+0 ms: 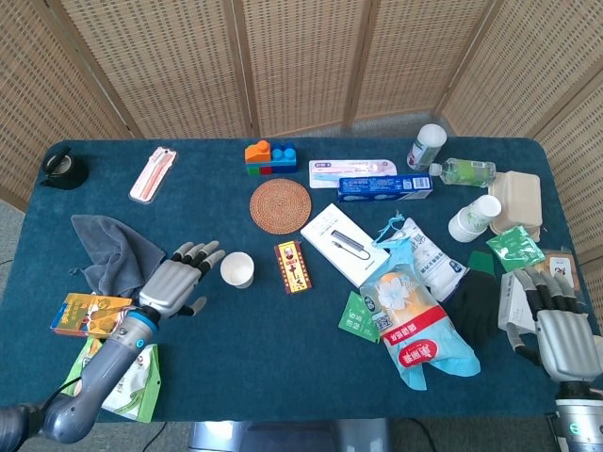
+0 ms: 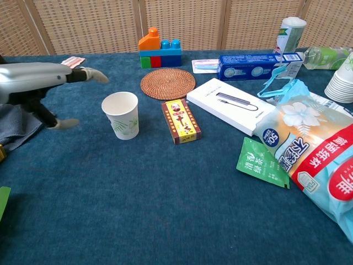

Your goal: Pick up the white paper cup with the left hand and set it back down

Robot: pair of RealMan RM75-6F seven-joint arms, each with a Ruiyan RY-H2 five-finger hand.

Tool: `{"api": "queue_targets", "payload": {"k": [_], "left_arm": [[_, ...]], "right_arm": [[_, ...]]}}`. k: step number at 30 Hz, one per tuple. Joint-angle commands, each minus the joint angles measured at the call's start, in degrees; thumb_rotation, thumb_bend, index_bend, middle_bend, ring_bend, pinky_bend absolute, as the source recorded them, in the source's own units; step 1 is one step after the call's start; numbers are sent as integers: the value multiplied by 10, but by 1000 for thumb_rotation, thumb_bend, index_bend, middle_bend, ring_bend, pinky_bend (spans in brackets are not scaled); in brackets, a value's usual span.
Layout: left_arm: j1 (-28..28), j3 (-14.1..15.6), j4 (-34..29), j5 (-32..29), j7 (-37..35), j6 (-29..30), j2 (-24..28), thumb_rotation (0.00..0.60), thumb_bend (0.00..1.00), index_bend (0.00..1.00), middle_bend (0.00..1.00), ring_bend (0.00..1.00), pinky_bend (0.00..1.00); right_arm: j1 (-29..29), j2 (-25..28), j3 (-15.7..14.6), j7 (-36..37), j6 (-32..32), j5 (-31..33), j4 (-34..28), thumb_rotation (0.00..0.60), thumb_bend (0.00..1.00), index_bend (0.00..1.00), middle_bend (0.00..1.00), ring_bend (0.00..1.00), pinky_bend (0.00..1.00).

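- The fingers [image 1: 200, 252] of the left hand [image 1: 174, 285] are spread apart and hold nothing, their tips reaching toward the white paper cup [image 1: 236, 269] without touching it; the chest view shows a clear gap between them.
- The cup stands upright, mouth open to the ceiling, on the blue worktop [image 1: 236, 358], just to the robot's right of those fingertips; its long axis runs vertically, so a sideways wrap around the wall looks like the fitting approach.
- Beside the cup lies a small red-and-yellow box [image 1: 292, 266], close on the robot's right of it, and a round woven coaster [image 1: 280, 203] sits farther back.
- A grey cloth [image 1: 111, 247] lies behind the left hand.
- The right hand [image 1: 556, 325] rests well apart at the opposite edge, fingers extended and empty, far less well placed to reach the cup.
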Motion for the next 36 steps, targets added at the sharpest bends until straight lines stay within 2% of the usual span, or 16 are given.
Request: {"api": "queue_targets", "payload": {"k": [1, 15, 22, 29, 32, 36], "left_arm": [[-18, -3, 18, -14, -3, -6, -21, 600, 443, 0, 0, 0, 5], [-68, -4, 71, -52, -22, -17, -78, 600, 443, 0, 15, 19, 53], [-83, -3, 100, -61, -34, -15, -102, 600, 443, 40, 99, 123, 163], [-90, -3, 127, -55, -52, -6, -127, 600, 443, 181, 252, 303, 308], [-91, -3, 142, -47, -64, -2, -137, 600, 444, 227, 282, 341, 384], [-93, 1, 148, -43, -66, -3, -134, 600, 445, 240, 295, 356, 420]], "right_arm": [[-1, 1, 0, -1, 1, 1, -1, 600, 449, 0, 0, 0, 0], [-4, 3, 0, -2, 2, 6, -2, 600, 449, 0, 0, 0, 0], [-4, 4, 1, -2, -1, 12, -2, 600, 449, 0, 0, 0, 0], [-4, 5, 2, -7, -2, 15, -6, 600, 449, 0, 0, 0, 0], [-4, 5, 2, -10, -2, 15, -8, 600, 447, 0, 0, 0, 0], [-4, 5, 2, -11, -2, 18, -8, 600, 448, 0, 0, 0, 0]]}}
